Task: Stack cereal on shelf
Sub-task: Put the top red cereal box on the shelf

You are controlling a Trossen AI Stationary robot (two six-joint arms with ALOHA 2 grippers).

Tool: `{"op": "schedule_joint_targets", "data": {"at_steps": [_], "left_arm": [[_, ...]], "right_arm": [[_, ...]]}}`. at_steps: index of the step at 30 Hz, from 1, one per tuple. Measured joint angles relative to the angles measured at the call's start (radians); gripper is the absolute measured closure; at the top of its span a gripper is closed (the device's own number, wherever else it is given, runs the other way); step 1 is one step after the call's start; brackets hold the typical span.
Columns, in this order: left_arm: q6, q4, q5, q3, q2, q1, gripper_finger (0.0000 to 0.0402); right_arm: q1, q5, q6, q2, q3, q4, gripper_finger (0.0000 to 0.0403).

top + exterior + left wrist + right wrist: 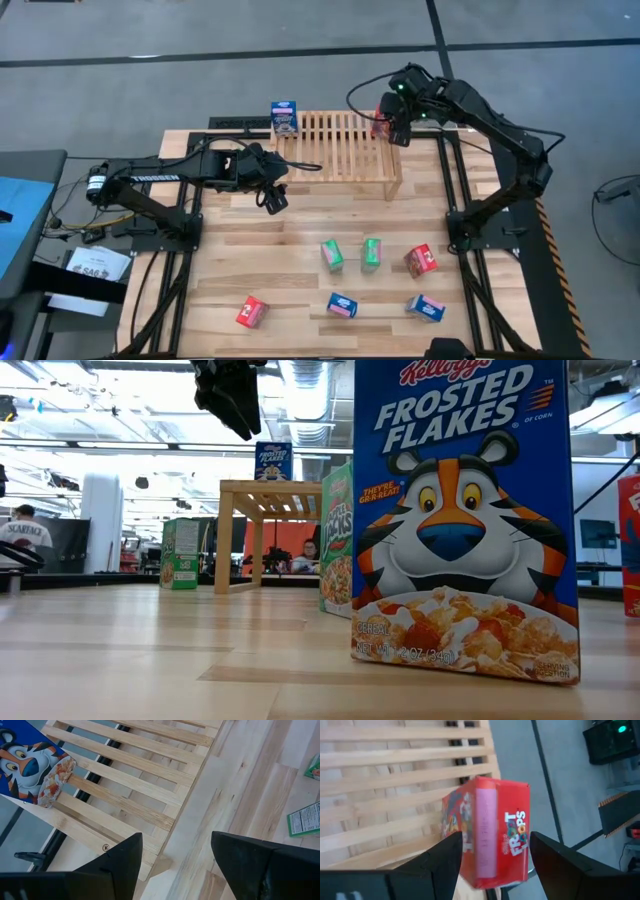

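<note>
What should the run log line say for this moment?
right gripper: at rack's right end, red cereal box between fingers | left gripper: empty, near rack front-left | blue box: on rack's left end | six boxes on table

Two dark, near-black jointed arms on black frame bases flanking the desk [300, 215]. White block lettering along the left arm's [150, 180] long link, just off the desk's edge. Green indicator light lit near the right arm's [480, 110] wrist, above the desk's far corner. Thin black cable looping off that wrist. Left gripper [175, 865] and right gripper [495, 865]: matte black, broad, angular fingers with slanted inner faces.
</note>
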Motion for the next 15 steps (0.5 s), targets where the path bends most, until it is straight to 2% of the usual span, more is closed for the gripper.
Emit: {"op": "schedule_joint_targets", "data": {"at_steps": [10, 15], "left_arm": [[0.0, 0.0, 0.0, 0.0, 0.0, 0.0, 0.0175], [0.0, 0.0, 0.0, 0.0, 0.0, 0.0, 0.0175]], "right_arm": [[0.002, 0.0, 0.006, 0.0, 0.045, -0.006, 0.0146], [0.02, 0.033, 0.109, -0.011, 0.045, -0.04, 0.0146]]}}
